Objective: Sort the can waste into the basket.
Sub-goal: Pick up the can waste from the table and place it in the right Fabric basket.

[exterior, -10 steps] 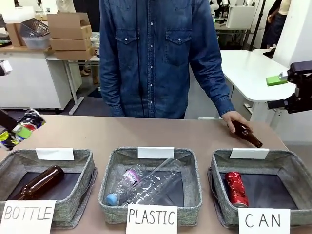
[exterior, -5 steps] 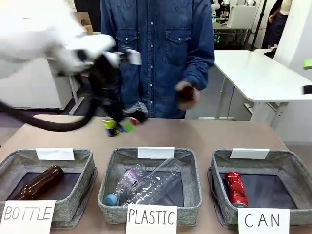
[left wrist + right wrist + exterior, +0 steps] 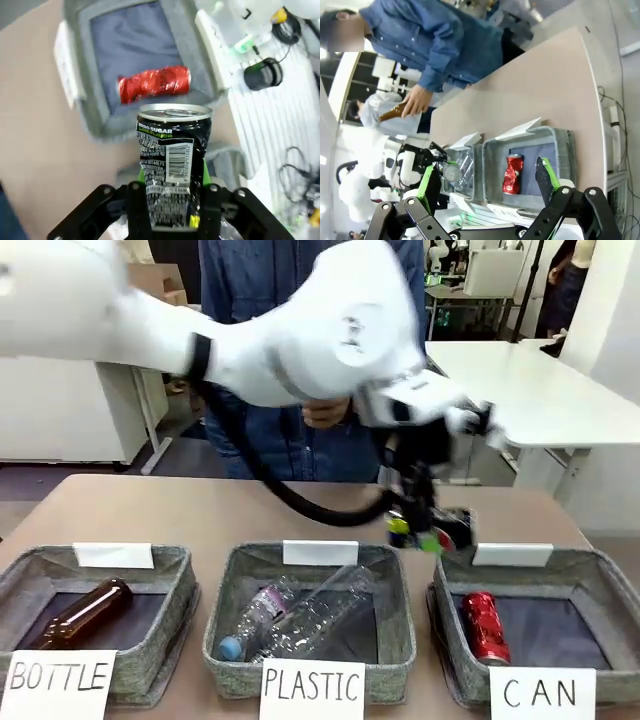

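Front view: the left arm (image 3: 300,340) is stretched across the middle of the tabletop (image 3: 200,515). Its left pincer (image 3: 428,530) is clamped on the dark can (image 3: 425,532), which is held above the tabletop, just beside the rear left corner of the CAN basket (image 3: 590,590). A dented red can (image 3: 484,626) is lying on that basket's dark floor. Brown glass bottle (image 3: 82,613): lying in the basket carded BOTTLE (image 3: 150,640). Clear plastic bottles (image 3: 300,620): lying in the basket carded PLASTIC (image 3: 395,640). A person in a denim shirt (image 3: 250,430) is standing at the far side.

Left wrist view: the dark can (image 3: 172,170) is gripped upright between the green-padded fingers (image 3: 205,172), silver end uppermost, barcode facing the camera. Beyond it, the red can (image 3: 154,84) is seen on its side inside the grey basket (image 3: 75,55).

Right wrist view: the right pincer (image 3: 487,182) is held well above the tabletop (image 3: 520,100) with its fingers (image 3: 546,180) wide apart and nothing between them. The red can (image 3: 512,173) is seen in the basket (image 3: 565,150) below. A brown bottle (image 3: 395,112) is held in the person's hand (image 3: 416,100).
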Action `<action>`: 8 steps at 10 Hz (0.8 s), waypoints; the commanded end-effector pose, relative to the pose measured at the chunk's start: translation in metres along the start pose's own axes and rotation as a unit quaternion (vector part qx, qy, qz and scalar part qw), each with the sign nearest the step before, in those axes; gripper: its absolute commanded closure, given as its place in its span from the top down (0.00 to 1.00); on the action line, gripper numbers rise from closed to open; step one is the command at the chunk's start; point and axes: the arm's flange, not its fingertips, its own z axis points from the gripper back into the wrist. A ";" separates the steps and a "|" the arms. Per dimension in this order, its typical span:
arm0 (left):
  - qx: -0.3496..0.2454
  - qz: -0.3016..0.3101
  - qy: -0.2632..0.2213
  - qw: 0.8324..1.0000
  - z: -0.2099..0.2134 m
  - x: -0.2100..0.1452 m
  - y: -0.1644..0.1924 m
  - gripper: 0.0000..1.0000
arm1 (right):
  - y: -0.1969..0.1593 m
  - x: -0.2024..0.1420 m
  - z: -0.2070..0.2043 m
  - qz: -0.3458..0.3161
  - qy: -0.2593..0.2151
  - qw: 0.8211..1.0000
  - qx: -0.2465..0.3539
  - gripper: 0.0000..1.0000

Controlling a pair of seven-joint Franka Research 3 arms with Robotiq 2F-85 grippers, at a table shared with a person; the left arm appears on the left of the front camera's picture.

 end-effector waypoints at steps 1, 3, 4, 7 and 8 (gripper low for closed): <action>0.016 -0.048 0.016 0.999 -0.020 0.045 0.005 0.40 | 0.021 0.002 -0.028 0.019 0.021 1.000 0.009 1.00; 0.008 -0.075 0.022 0.997 -0.061 0.094 0.012 0.40 | 0.021 0.002 -0.028 0.019 0.021 1.000 0.009 1.00; -0.011 -0.078 0.023 0.997 -0.081 0.106 0.009 0.40 | 0.021 0.002 -0.028 0.019 0.021 1.000 0.009 1.00; 0.000 -0.067 0.030 0.997 -0.092 0.107 0.007 0.40 | 0.021 0.002 -0.028 0.019 0.021 1.000 0.009 1.00; 0.004 -0.066 0.027 0.997 -0.090 0.107 0.006 0.40 | 0.021 0.002 -0.028 0.019 0.021 1.000 0.009 1.00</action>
